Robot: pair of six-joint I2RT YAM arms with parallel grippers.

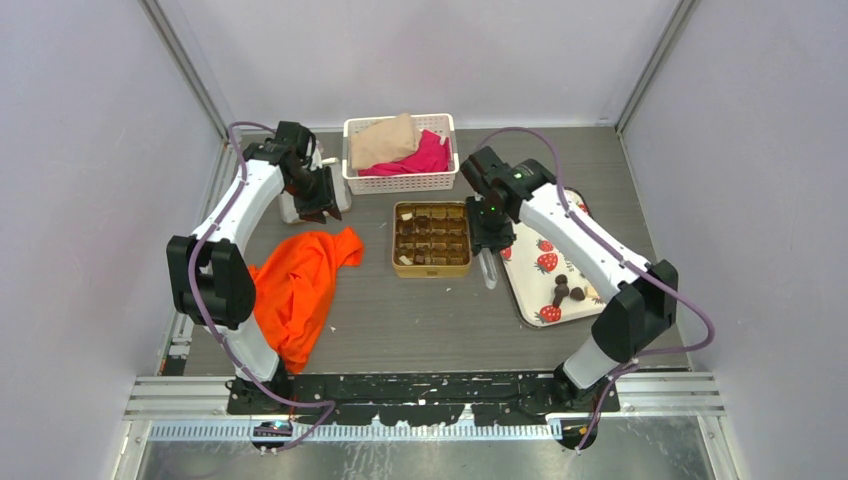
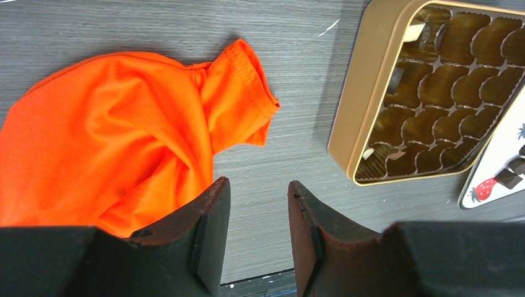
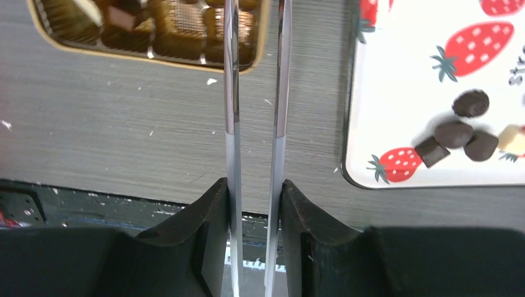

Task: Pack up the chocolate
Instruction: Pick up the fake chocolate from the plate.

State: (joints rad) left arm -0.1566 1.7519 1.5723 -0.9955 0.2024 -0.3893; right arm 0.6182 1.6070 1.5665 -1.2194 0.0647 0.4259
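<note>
Chocolate (image 3: 453, 133) on tray (image 3: 402, 93): four dark, one cream visible.

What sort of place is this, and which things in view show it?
Probably a robot lab cell: bare walls enclose a table; left arm and right arm are bolted at its edge.

Bright, even overhead light; soft shadows, mostly sharp focus.
</note>
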